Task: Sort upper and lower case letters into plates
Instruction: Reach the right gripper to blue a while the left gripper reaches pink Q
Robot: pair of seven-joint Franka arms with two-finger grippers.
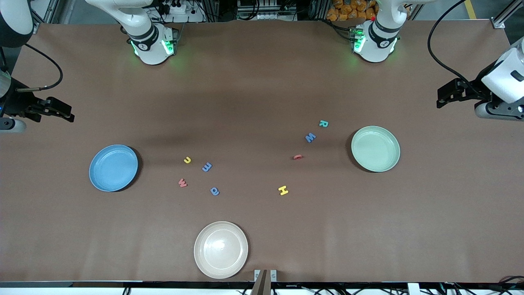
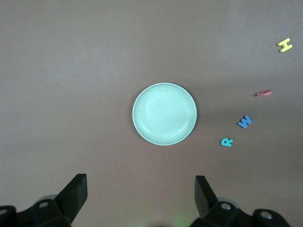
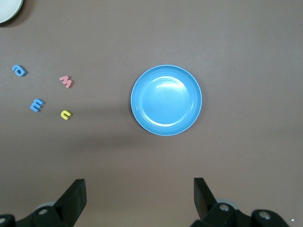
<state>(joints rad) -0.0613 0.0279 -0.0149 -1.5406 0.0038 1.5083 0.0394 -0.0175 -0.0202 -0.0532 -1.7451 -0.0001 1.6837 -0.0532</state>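
The bright blue plate (image 1: 114, 168) (image 3: 166, 100) lies toward the right arm's end of the table, the mint green plate (image 1: 375, 148) (image 2: 164, 113) toward the left arm's end; both hold nothing. Between them lie small foam letters. Near the blue plate are a yellow letter (image 1: 187, 160), a blue m (image 1: 206, 166), a red w (image 1: 182, 182) and a blue a (image 1: 214, 191). Near the green plate are a teal R (image 1: 323, 123), a blue W (image 1: 310, 137), a red letter (image 1: 298, 157) and a yellow H (image 1: 283, 190). My left gripper (image 1: 442, 98) (image 2: 140, 182) and right gripper (image 1: 70, 114) (image 3: 139, 185) hang open and empty, high over the table's two ends.
A cream-white plate (image 1: 221, 249) sits at the table edge nearest the front camera, with nothing in it. Both arm bases (image 1: 152, 45) stand along the edge farthest from that camera. Brown tabletop surrounds the letters.
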